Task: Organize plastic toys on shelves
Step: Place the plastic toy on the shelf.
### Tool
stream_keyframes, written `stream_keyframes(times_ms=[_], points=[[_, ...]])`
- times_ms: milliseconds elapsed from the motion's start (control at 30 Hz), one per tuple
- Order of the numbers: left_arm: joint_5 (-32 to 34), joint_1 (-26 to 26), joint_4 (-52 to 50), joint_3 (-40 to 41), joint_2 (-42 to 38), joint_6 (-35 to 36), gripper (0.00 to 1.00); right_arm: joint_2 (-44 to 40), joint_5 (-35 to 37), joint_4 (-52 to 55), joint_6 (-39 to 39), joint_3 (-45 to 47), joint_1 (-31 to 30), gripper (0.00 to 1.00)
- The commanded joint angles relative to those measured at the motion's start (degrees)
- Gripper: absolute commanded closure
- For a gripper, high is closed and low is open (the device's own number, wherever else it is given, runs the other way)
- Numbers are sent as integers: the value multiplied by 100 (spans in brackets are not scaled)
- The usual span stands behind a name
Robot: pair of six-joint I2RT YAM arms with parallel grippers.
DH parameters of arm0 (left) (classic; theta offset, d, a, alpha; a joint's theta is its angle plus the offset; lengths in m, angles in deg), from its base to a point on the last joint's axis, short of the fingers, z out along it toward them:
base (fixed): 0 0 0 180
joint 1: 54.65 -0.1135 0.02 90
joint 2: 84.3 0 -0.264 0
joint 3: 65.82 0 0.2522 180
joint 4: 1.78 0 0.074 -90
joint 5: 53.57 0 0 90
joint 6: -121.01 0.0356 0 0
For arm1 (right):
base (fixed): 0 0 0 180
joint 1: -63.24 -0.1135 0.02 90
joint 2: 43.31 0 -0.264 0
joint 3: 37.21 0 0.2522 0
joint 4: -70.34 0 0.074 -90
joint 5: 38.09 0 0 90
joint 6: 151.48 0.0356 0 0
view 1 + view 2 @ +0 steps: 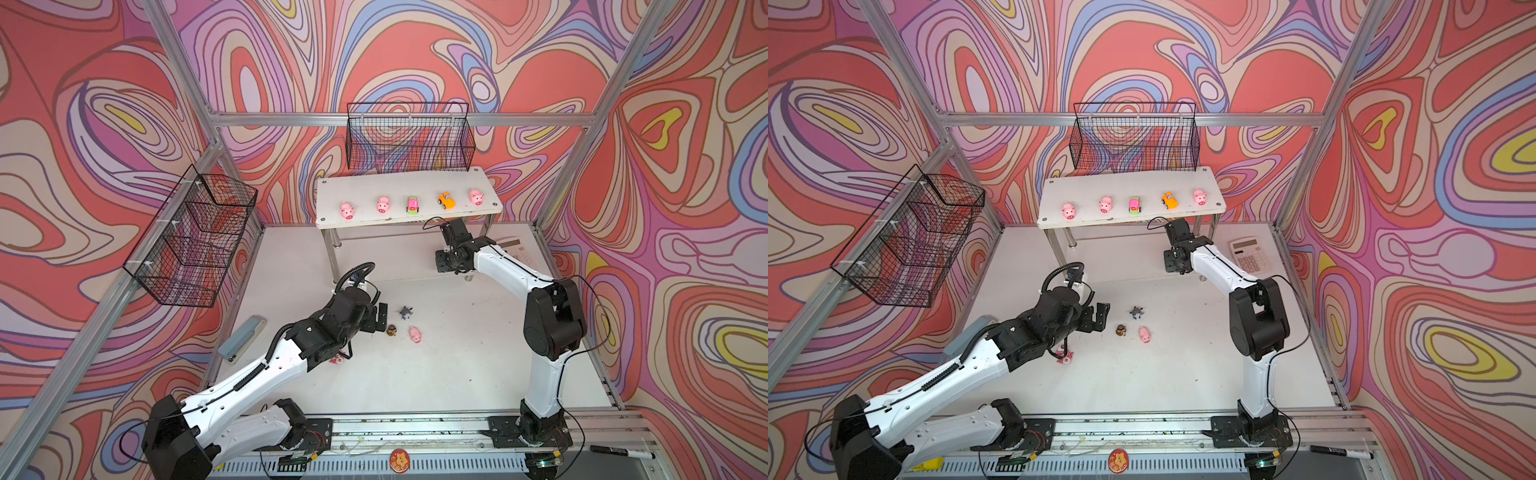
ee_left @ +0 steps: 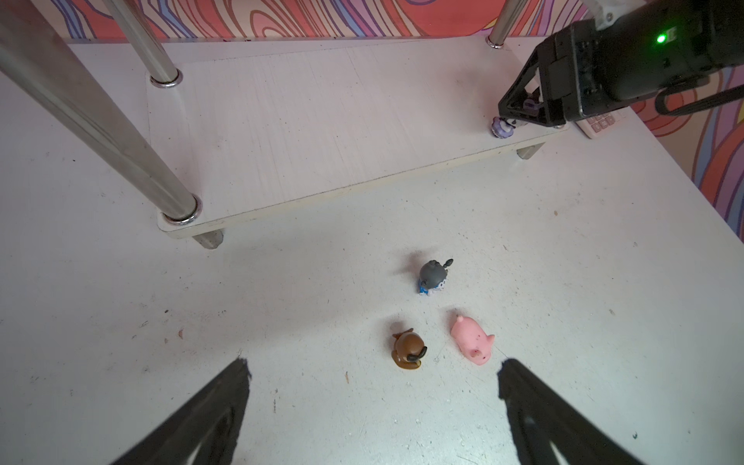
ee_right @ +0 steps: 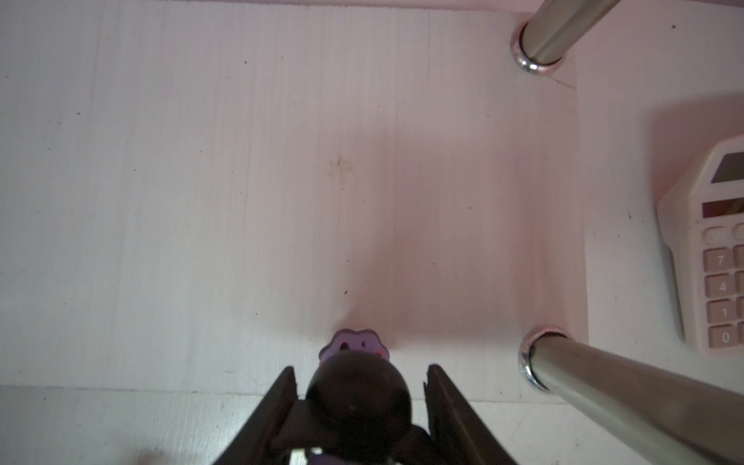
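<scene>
White lower shelf (image 3: 241, 201) — dark figurine (image 3: 358, 406) standing between parted right pincer (image 3: 361, 369).

The white table (image 1: 436, 374) bears the shelves (image 1: 399, 185) at its far edge, a stapler (image 1: 242, 339) near the left edge and a calculator (image 1: 1249, 254) near the right. A grey figurine (image 1: 406, 312), brown figurine (image 1: 392, 331) and pink pig (image 1: 415, 334) cluster mid-table.

Swirly red, pink and lilac walls (image 1: 415, 50) enclose a scuffed white tabletop (image 1: 457, 374) inside an aluminium frame (image 1: 291, 119).

lower shelf (image 2: 322, 120) mostly bare; chrome legs (image 2: 100, 120) flank its front; calculator (image 3: 716, 261) beside
</scene>
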Motion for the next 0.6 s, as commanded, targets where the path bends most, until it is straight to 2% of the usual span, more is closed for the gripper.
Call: stream_keyframes(times_ms=[0, 100, 367, 567], points=[[50, 36, -98, -174, -114, 31, 0, 139, 66, 28, -44, -185, 19, 45], [35, 36, -112, -171, -122, 29, 0, 173, 42, 41, -40, -224, 23, 41], [79, 40, -128, -150, -152, 38, 0, 205, 1, 54, -17, -259, 16, 40], [84, 38, -120, -165, -160, 55, 0, 107, -17, 9, -8, -193, 19, 27]])
